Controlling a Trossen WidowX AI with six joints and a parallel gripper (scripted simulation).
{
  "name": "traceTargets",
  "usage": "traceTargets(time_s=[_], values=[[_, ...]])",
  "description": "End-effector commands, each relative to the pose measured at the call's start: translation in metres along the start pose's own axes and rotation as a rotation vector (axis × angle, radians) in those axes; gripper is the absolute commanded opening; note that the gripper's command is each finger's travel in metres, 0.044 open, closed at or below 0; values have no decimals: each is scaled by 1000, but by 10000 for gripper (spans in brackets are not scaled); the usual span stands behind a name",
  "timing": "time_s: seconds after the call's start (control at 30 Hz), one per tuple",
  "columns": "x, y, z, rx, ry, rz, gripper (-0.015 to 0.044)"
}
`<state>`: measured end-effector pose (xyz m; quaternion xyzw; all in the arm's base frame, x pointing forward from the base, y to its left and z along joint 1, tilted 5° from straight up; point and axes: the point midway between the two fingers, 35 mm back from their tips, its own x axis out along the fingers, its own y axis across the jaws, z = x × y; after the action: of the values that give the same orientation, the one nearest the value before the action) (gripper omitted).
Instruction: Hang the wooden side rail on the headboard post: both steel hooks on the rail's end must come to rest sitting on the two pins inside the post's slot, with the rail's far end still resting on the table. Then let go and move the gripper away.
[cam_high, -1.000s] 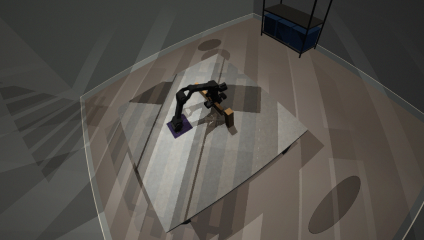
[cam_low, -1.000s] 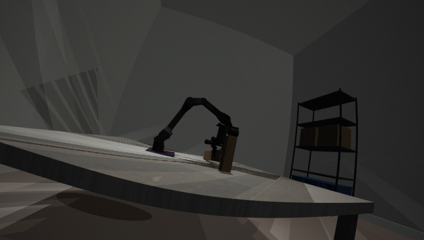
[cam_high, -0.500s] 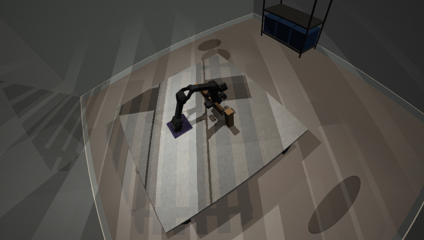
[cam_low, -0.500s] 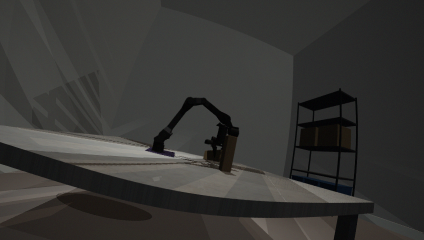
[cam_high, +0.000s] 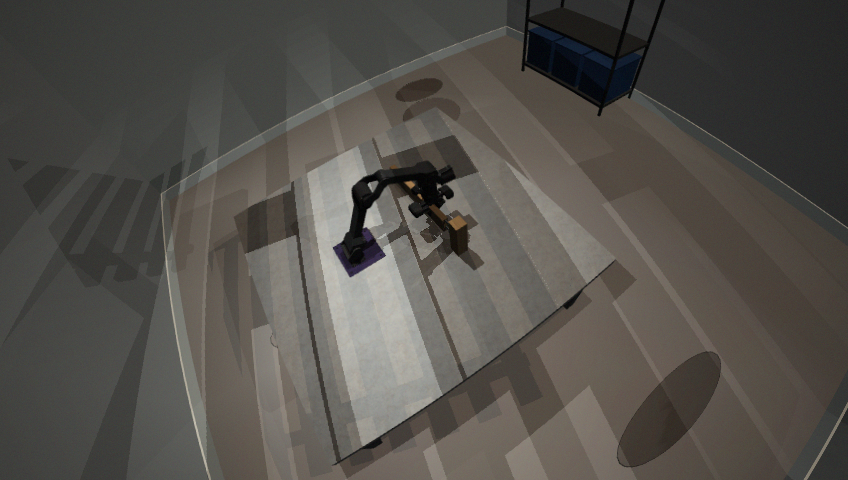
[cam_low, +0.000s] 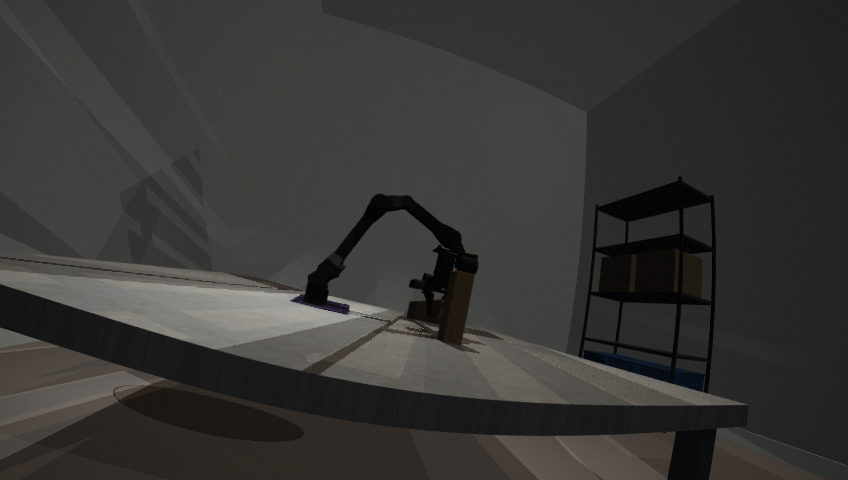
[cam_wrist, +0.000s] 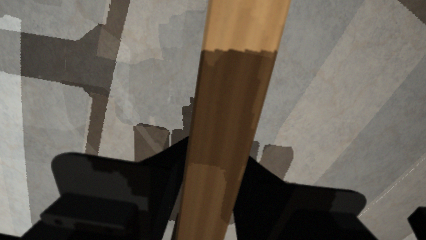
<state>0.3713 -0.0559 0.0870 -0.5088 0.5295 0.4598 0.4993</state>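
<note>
The wooden side rail (cam_high: 438, 215) (cam_low: 417, 309) (cam_wrist: 230, 110) runs from behind the arm toward the headboard post (cam_high: 458, 237) (cam_low: 457, 309), which stands upright. The rail's near end is right beside the post's face; I cannot tell if it touches. My gripper (cam_high: 431, 203) (cam_low: 429, 308) (cam_wrist: 210, 143) points down and is shut on the rail, with one finger on each side of it in the wrist view. The hooks, pins and slot are not visible. Whether the rail's far end touches the table is too small and dark to tell.
The arm stands on a purple base plate (cam_high: 374, 254) (cam_low: 342, 308) on the grey table (cam_high: 410, 356) (cam_low: 238, 362). Strong striped shadows cross the tabletop. A black shelf (cam_high: 586, 26) (cam_low: 651, 246) with boxes stands beyond the table.
</note>
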Motion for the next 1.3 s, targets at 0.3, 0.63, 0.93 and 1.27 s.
traceTargets(time_s=[0.3, 0.63, 0.93, 1.27], values=[[-2, 0, -2, -1, 2, -7, 0], [-3, 0, -3, -1, 3, -7, 0], [-4, -1, -4, -1, 3, -7, 0], [-3, -2, -5, -1, 3, -7, 0]])
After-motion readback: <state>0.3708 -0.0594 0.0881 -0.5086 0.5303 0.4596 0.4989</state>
